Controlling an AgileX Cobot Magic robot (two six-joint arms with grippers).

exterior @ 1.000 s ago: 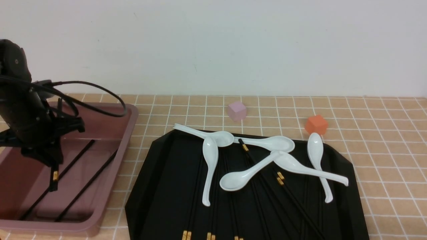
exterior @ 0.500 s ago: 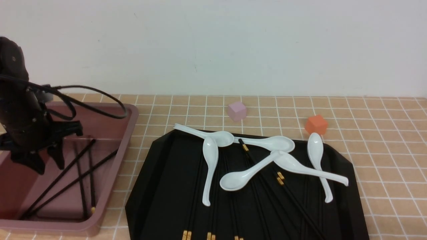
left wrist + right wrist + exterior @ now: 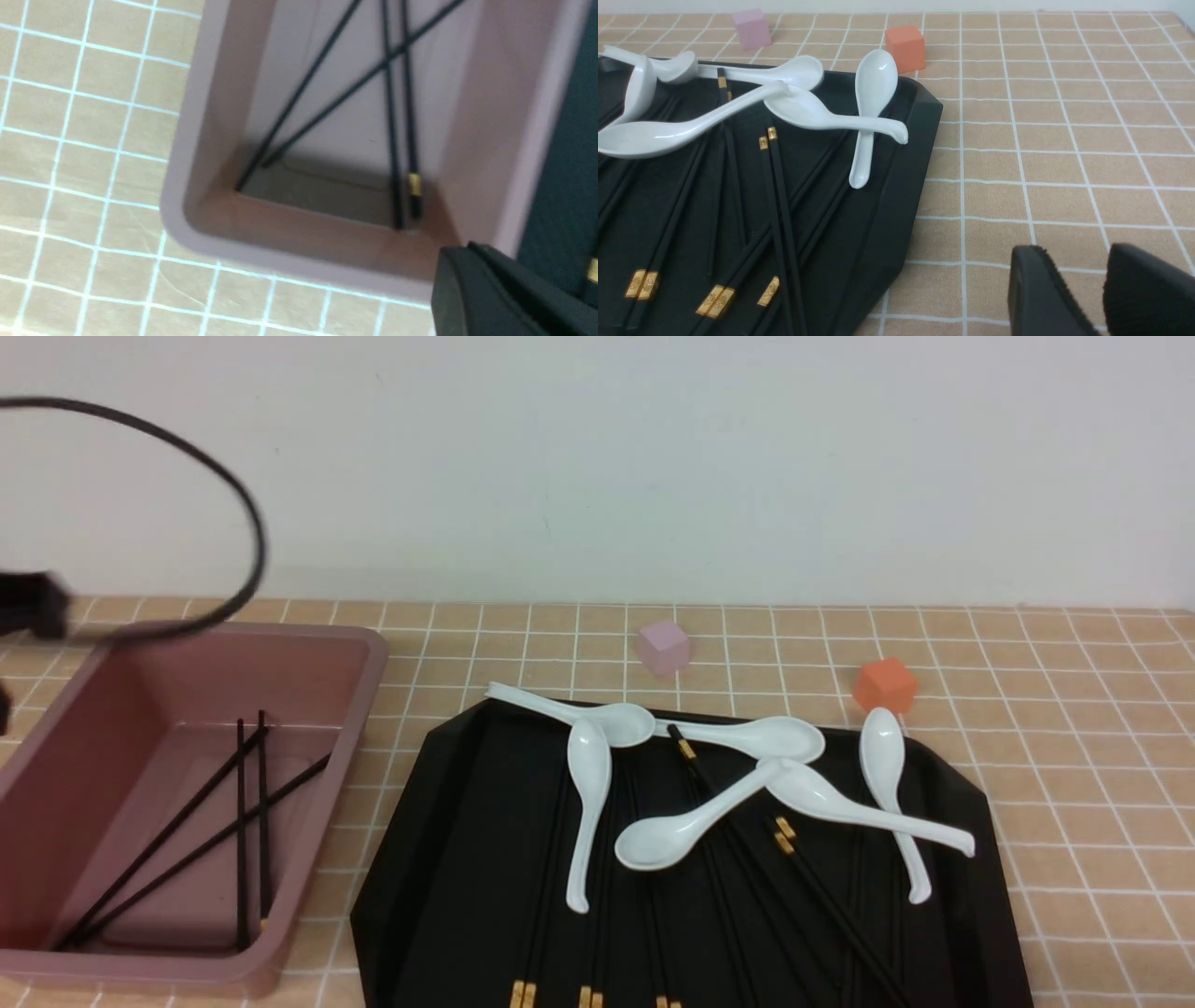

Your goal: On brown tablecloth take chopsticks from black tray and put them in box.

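Observation:
Several black chopsticks (image 3: 241, 803) lie crossed on the floor of the dusty-pink box (image 3: 355, 644) at the left. In the left wrist view the same chopsticks (image 3: 391, 116) show inside the box (image 3: 187, 140). My left gripper (image 3: 467, 247) hangs above the box's near corner, shut and empty. More chopsticks (image 3: 822, 896) with gold bands lie on the black tray (image 3: 448, 859), partly under white spoons (image 3: 588, 803). My right gripper (image 3: 1078, 249) is open and empty over the brown tablecloth (image 3: 1064, 140), to the right of the tray (image 3: 896, 196).
A pink cube (image 3: 664, 647) and an orange cube (image 3: 884, 685) sit on the tablecloth (image 3: 1074, 784) behind the tray. A black cable (image 3: 252, 551) loops above the box's far left side. A wall closes the back.
My left gripper let two chopsticks drop into the box, then lifted away to the left, almost out of the front view, and shut. The tray's contents have not moved.

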